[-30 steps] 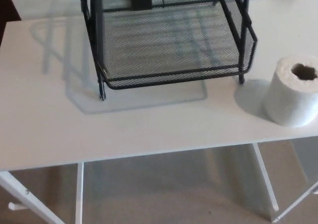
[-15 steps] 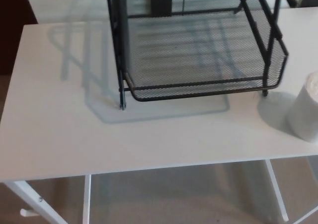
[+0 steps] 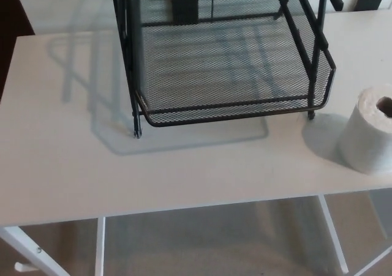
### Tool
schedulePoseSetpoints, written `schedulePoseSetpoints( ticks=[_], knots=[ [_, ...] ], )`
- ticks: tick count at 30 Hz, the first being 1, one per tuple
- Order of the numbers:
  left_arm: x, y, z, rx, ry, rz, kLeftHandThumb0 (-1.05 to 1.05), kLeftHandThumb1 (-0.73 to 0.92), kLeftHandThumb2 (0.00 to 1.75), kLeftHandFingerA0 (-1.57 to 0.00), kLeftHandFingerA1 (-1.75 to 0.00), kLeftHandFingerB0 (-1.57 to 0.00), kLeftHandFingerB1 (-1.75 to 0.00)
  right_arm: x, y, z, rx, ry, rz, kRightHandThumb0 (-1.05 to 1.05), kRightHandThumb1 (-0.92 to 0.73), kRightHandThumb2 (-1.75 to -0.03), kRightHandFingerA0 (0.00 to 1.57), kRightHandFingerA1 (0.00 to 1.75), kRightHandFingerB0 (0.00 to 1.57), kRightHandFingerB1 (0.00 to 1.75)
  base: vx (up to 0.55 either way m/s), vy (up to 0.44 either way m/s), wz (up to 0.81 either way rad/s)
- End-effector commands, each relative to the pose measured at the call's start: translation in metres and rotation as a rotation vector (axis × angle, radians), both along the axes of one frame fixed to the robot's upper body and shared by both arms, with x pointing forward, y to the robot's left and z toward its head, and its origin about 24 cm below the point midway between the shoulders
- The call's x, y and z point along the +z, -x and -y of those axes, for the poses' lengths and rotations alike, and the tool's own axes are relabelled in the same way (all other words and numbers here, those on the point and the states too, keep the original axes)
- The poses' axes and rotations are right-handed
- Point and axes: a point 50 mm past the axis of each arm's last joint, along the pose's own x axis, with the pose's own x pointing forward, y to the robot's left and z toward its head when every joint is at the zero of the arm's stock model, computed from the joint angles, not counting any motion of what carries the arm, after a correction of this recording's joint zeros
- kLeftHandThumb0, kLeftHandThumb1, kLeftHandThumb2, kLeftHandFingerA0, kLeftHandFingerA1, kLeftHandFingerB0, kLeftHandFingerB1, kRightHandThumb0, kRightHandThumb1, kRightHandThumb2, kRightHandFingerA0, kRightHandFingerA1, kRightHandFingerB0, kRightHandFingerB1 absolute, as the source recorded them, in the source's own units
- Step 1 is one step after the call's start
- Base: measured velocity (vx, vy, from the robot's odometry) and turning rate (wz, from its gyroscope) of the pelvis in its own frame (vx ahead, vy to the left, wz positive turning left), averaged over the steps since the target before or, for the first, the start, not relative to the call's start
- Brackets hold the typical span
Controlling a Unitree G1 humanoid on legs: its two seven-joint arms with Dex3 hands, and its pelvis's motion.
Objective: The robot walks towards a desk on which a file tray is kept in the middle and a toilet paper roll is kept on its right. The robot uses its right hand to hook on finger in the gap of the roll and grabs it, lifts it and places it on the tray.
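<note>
Neither robot hand shows in the head view, so I cannot tell whether the right robot hand or the left robot hand is open, closed or holding anything; no arm reaches into the picture at all. From that view, looking down, the toilet paper roll (image 3: 370, 132) stands upright on its end at the far right of the white surface (image 3: 61, 160), partly cut off by the picture's edge and near the front edge of the surface. Its long axis runs straight up, so the core hole (image 3: 387, 106) opens toward the ceiling. That matters, I would say, because a finger hooking into it has to come down from above, not in from the side. The black mesh file tray (image 3: 233, 109) sits in the middle, further back, and its front right corner is close to the roll without touching it. The tray's bottom shelf looks empty. The roll lies on the robot's right, so the right robot hand should be the nearer one once it comes up. My guess is that the grab has not begun. After the lift, the roll would need carrying leftward and away from the robot, over the tray's low front rim.
</note>
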Motion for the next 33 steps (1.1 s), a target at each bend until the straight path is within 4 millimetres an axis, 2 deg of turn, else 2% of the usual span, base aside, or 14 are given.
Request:
schedulePoseSetpoints(
  ticks=[1, 2, 7, 8, 9, 12, 13, 14, 18, 21, 26, 27, 31, 33],
  knots=[
    [0.002, 0.0, 0.001, -0.013, 0.017, -0.01, -0.82, 0.42, 1.19, -0.34, -0.85, -0.13, -0.73, 0.055, -0.034, 0.007, 0.029, 0.102, 0.206, -0.77, -0.66, -0.6, 0.04, 0.83, 0.0, 0.45, 0.0, 0.0, 0.0],
    [0.001, 0.0, 0.001, -0.02, 0.019, -0.015, -1.05, 0.56, 1.15, -0.59, -1.0, -0.47, -0.91, 0.068, -0.043, 0.005, 0.062, 0.149, 0.216, -0.85, -0.65, -0.57, 0.0, 0.97, 0.0, 0.6, 0.0, 0.0, 0.0],
    [0.001, 0.004, 0.001, -0.02, 0.025, -0.016, -0.77, 0.43, 1.18, -0.38, -0.85, -0.15, -0.72, 0.11, -0.073, -0.018, 0.279, 0.297, 0.236, -0.99, -0.6, -0.59, 0.01, 1.43, 0.01, 1.03, 0.0, 0.0, 0.0],
    [-0.001, 0.007, -0.001, -0.018, 0.027, -0.024, -0.76, 0.4, 1.16, -0.36, -0.84, -0.15, -0.71, 0.12, -0.086, -0.034, 0.401, 0.359, 0.192, -0.94, -0.41, -0.88, 0.17, 0.89, 0.07, 0.73, 0.0, 0.0, 0.0],
    [-0.001, 0.008, -0.001, -0.012, 0.029, -0.025, -0.77, 0.4, 1.16, -0.36, -0.84, -0.14, -0.71, 0.124, -0.093, -0.043, 0.482, 0.385, 0.18, -0.87, -0.6, -0.57, 0.01, 1.1, 0.0, 0.65, 0.0, 0.0, 0.0],
    [0.0, 0.01, -0.002, -0.011, 0.038, -0.009, -0.81, 0.4, 1.16, -0.42, -0.87, -0.12, -0.71, 0.138, -0.106, -0.076, 0.701, 0.475, 0.061, -0.62, -0.38, -0.79, 0.12, 0.6, 0.02, 0.39, 0.0, 0.0, 0.0],
    [0.0, 0.01, -0.002, -0.013, 0.038, -0.008, -1.05, 0.55, 1.14, -0.64, -1.01, -0.46, -0.91, 0.139, -0.107, -0.081, 0.732, 0.476, 0.046, -0.53, -0.46, -0.56, 0.11, 0.58, 0.05, 0.32, 0.0, 0.0, 0.0],
    [-0.001, 0.011, -0.002, -0.013, 0.039, -0.006, -0.79, 0.36, 1.13, -0.47, -0.88, -0.13, -0.71, 0.14, -0.109, -0.092, 0.803, 0.5, 0.002, -0.57, -0.38, -0.72, 0.1, 0.57, 0.03, 0.37, 0.0, 0.0, 0.0],
    [-0.002, 0.01, -0.002, 0.001, 0.044, -0.008, -0.87, 0.41, 1.17, -0.47, -0.91, -0.09, -0.7, 0.135, -0.108, -0.105, 0.884, 0.539, -0.117, -0.43, -0.32, -0.81, 0.0, 0.51, 0.0, 0.4, 0.0, 0.0, 0.0],
    [-0.002, 0.011, -0.002, -0.005, 0.047, -0.017, -1.05, 0.56, 1.15, -0.61, -1.0, -0.45, -0.9, 0.125, -0.108, -0.115, 0.939, 0.599, -0.251, -0.48, -0.51, -0.58, 0.07, 0.41, 0.08, 0.22, 0.0, 0.0, 0.0],
    [-0.001, 0.012, -0.004, -0.006, 0.044, -0.017, -1.05, 0.56, 1.15, -0.62, -0.99, -0.44, -0.9, 0.112, -0.109, -0.131, 1.05, 0.707, -0.392, -0.56, -0.36, -0.8, 0.0, 0.44, 0.02, 0.3, 0.0, 0.0, 0.0],
    [-0.001, 0.012, -0.004, -0.007, 0.044, -0.016, -1.03, 0.7, 0.76, -0.51, -1.11, -0.36, -1.04, 0.111, -0.108, -0.132, 1.063, 0.718, -0.406, -0.58, -0.53, -0.6, 0.06, 0.36, 0.08, 0.2, 0.0, 0.0, 0.0],
    [0.0, 0.011, -0.004, -0.009, 0.042, -0.015, -0.81, 0.4, 1.16, -0.39, -0.85, -0.13, -0.72, 0.104, -0.108, -0.138, 1.094, 0.729, -0.431, -0.53, -0.35, -0.8, 0.0, 0.44, 0.01, 0.32, 0.0, 0.0, 0.0],
    [0.0, 0.011, -0.005, -0.013, 0.042, -0.015, -1.05, 0.57, 1.16, -0.62, -1.0, -0.45, -0.91, 0.103, -0.108, -0.14, 1.105, 0.748, -0.45, -0.52, -0.53, -0.59, 0.05, 0.35, 0.08, 0.21, 0.0, 0.0, 0.0]
  ],
)
